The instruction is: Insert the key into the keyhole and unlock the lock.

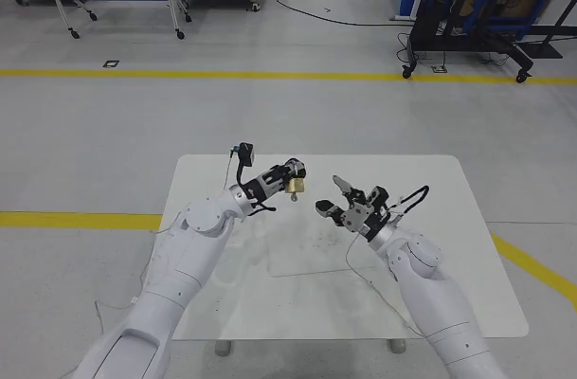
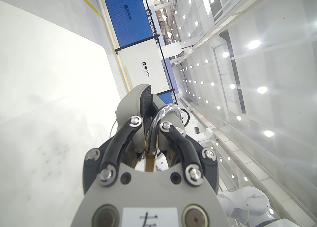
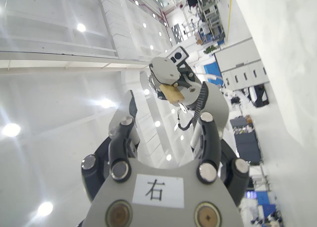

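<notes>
My left gripper [image 1: 293, 175] hovers over the back middle of the white table [image 1: 430, 189], shut on a brass padlock [image 1: 296, 187]. In the left wrist view the silver shackle [image 2: 168, 111] and brass body [image 2: 149, 156] sit between the fingers [image 2: 138, 99]. A small silver key [image 3: 182, 107] sticks out of the padlock's [image 3: 171, 93] underside. My right gripper [image 1: 332, 197] is open just to the right of the lock, apart from it, with nothing between its fingers [image 3: 210, 101]. The left gripper [image 3: 163, 72] shows beyond them.
The tabletop has faint scuff marks near its middle [image 1: 316, 246]. Yellow floor lines [image 1: 269, 74] run behind and beside the table. A dark wheeled frame [image 1: 468, 43] stands far back on the right.
</notes>
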